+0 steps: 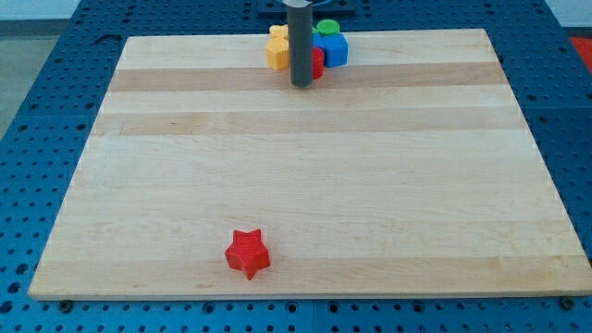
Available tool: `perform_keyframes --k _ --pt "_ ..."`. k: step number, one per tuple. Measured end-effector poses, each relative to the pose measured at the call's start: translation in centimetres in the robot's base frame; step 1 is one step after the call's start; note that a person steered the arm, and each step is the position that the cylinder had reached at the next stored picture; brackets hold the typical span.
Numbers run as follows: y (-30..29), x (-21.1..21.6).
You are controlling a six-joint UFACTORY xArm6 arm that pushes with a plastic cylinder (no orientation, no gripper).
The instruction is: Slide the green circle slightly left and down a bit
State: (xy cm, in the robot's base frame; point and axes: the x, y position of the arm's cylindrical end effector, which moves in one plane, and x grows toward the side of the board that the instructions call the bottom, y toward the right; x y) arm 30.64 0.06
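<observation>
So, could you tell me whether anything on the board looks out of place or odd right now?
Nothing looks damaged. The red star sits alone near the view's bottom, far from the others. The green circle, blue block, yellow block and a red block crowd the top edge, where my tip partly hides them.

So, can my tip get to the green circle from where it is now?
Probably not directly. My tip sits below the cluster, with the red block and blue block between it and the green circle; it must go around.
</observation>
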Motion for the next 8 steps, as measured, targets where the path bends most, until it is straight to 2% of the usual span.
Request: perform_keyframes --k 1,2,3,4,6,8 --pt "4.7 2.4" --pt "9.5 1.7" --pt "12.7 -4.6" --pt "13.5 -11.3" --pt "11.1 -11.4" --pt "4.1 -10.4"
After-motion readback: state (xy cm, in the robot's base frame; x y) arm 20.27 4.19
